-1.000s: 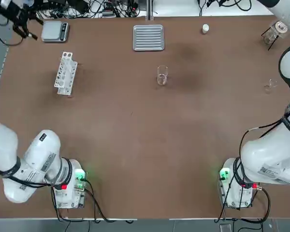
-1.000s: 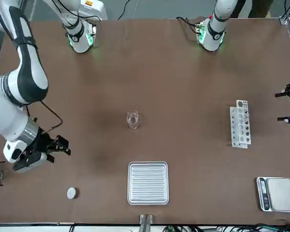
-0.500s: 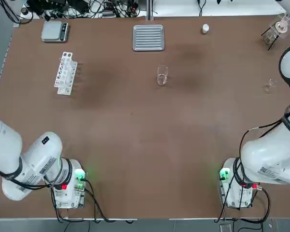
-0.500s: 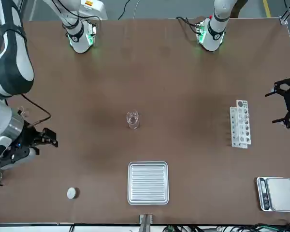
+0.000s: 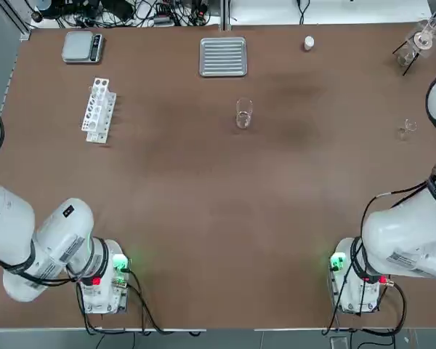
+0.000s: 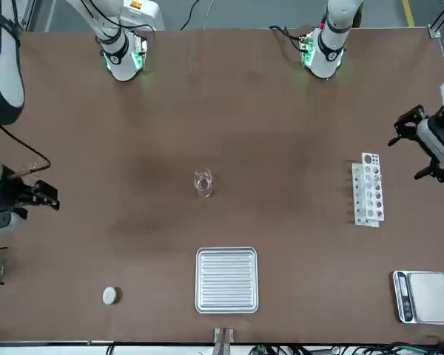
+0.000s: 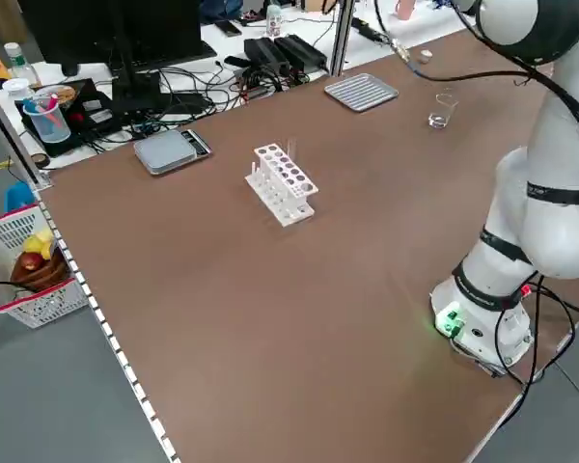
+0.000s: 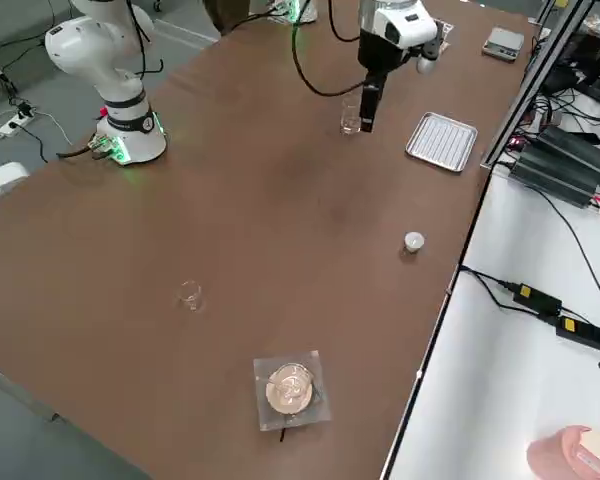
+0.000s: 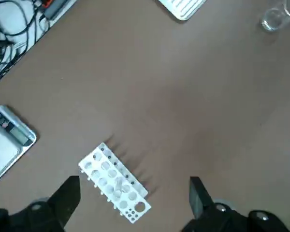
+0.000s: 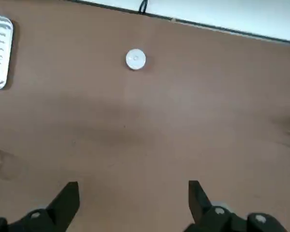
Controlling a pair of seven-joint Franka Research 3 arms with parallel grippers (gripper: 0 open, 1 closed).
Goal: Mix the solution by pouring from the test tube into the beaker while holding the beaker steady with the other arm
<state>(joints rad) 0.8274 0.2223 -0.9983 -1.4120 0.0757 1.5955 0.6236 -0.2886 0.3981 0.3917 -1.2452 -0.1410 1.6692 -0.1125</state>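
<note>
While the beaker stands upright and alone just above the middle of the front view, neither arm is near it. The white test tube rack sits at the right of that frame, and the left wrist view shows what looks like one clear test tube lodged in its holes; I cannot tell whether it holds liquid, nor whether the beaker does.

The left gripper hangs at the right edge of the front view, beside and a little above the rack, fingers spread and holding nothing. The right gripper is at the far left edge, well apart from the beaker, its fingers likewise parted and empty in its wrist view.

As the things lie, tube racked, beaker free, both grippers empty, the scene fits either a stage ahead of the pour or one after the tube went back. No pouring or steadying is under way at this moment.

A ridged metal tray, a small scale and a white cap lie along the lower part of the front view.
</note>
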